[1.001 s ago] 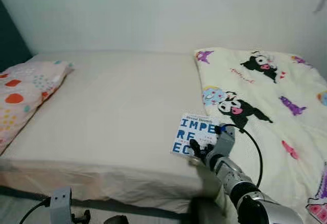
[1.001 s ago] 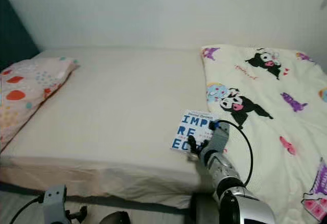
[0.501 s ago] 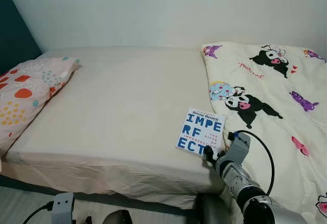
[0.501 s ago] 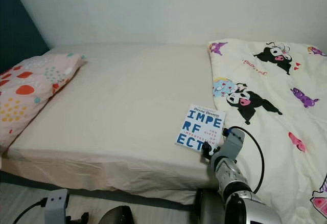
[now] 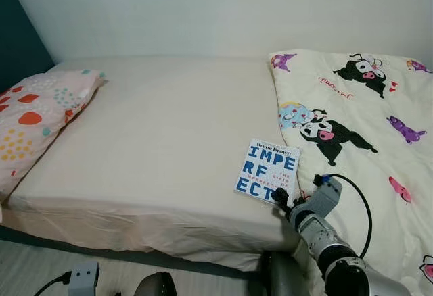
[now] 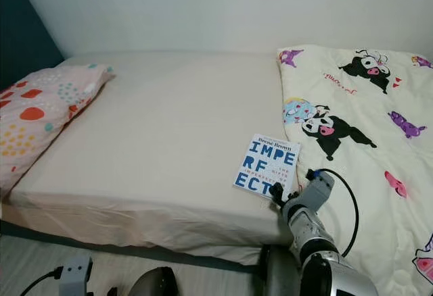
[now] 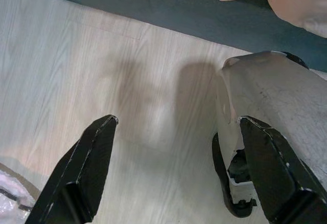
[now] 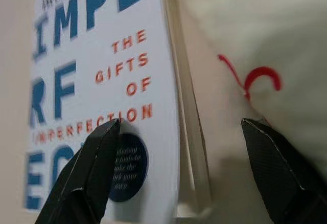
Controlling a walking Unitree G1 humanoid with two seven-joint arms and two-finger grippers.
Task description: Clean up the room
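A white book (image 5: 267,169) with big blue letters lies flat on the beige mattress (image 5: 162,127), near its front edge and beside the blanket. My right gripper (image 5: 279,198) is low at the book's near right corner, open. In the right wrist view the book (image 8: 97,81) and its page edge sit between the two fingers (image 8: 89,178), which are spread with nothing clamped. My left gripper (image 7: 178,120) hangs open over the wooden floor (image 7: 76,70) in front of the bed.
A cream blanket (image 5: 352,107) with cartoon prints covers the bed's right part. A pink spotted pillow (image 5: 34,113) lies at the left end. A pale wall runs behind the bed. A white part of my own body (image 7: 271,96) stands close to the left gripper.
The camera has shifted. My right gripper has drawn back from over the book's lower part to its near right corner. The book stays flat on the mattress.
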